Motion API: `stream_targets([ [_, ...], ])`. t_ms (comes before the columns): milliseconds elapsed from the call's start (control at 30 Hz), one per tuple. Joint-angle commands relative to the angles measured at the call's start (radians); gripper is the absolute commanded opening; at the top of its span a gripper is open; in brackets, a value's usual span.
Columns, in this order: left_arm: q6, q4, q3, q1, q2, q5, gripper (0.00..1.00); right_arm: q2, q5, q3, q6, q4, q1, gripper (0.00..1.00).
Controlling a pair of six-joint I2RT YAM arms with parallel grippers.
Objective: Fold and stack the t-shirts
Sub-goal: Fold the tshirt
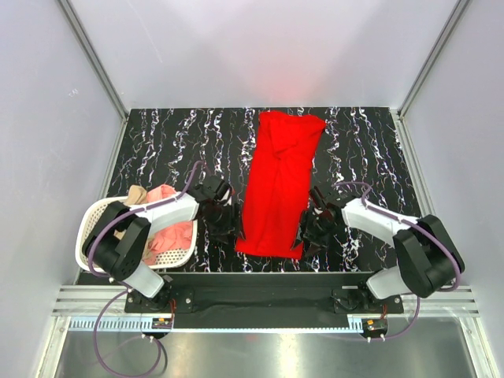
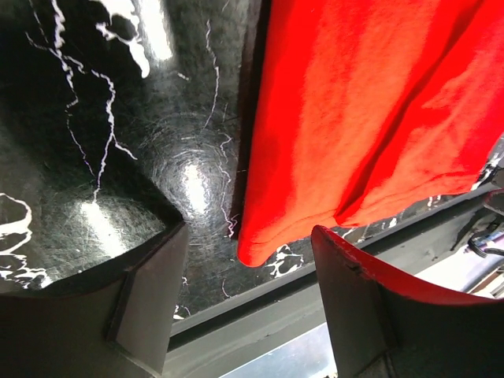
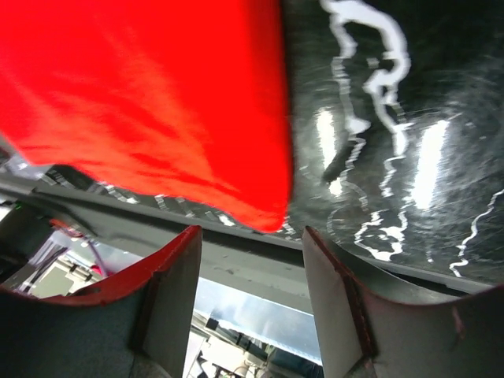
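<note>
I find only tiny coloured marks on the arm bases at the near edge, too small to read from the overhead camera.

The bright red cloth t-shirt [image 1: 277, 185] lies flat on the black white-veined marble-pattern table [image 1: 173, 142], folded into a long strip. It runs from the far side towards me, roughly down the middle and between the two arms. Its far end is bunched with a few creases, and its near hem lies close to the table's front edge.

The left tool [image 1: 223, 224] sits low just beside the strip's near left corner. In my left wrist view its fingers [image 2: 150, 307] stand apart and released, with nothing between them. The shirt's rounded corner lies on the table just beyond them.

The right tool [image 1: 313, 228] mirrors it at the near right corner. Its fingers [image 3: 169, 291] are likewise spread and empty, with the red hem corner lying just beyond the gap.

To the left, at the table's near left corner, stands a white perforated plastic laundry basket [image 1: 90, 228]. It holds a crumpled salmon-pink t-shirt [image 1: 173, 235], and a tan-beige t-shirt [image 1: 135, 194] hangs over its far rim. The left arm's upper link crosses above the basket and hides part of it.

A ribbed aluminium rail [image 1: 268, 303] runs along the front, behind the arm bases.
</note>
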Motion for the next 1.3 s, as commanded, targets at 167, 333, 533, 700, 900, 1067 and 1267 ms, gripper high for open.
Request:
stream_targets([
  [167,-0.043,0.061,-0.050,-0.018,0.031,-0.007,0.65,0.050,0.028,-0.063,0.038,0.102,0.001,0.60],
  [333,-0.037,0.062,-0.056,-0.018,0.038,-0.029,0.56,0.094,0.025,-0.056,0.049,0.122,-0.002,0.59],
  [533,-0.055,0.095,-0.091,-0.018,0.034,-0.012,0.47,0.088,0.045,-0.090,0.069,0.153,-0.002,0.56],
  [700,-0.068,0.126,-0.116,-0.018,0.044,0.018,0.42,0.123,0.047,-0.085,0.064,0.180,-0.002,0.54],
  [900,-0.092,0.175,-0.157,-0.018,0.026,0.037,0.19,0.127,0.068,-0.083,0.035,0.147,-0.001,0.29],
  [1067,-0.088,0.189,-0.208,-0.018,-0.009,0.029,0.00,0.079,0.082,-0.134,0.038,0.118,-0.002,0.00],
  [1267,-0.114,0.232,-0.314,-0.018,-0.095,0.052,0.00,-0.042,0.058,-0.231,0.070,0.136,-0.002,0.00],
])
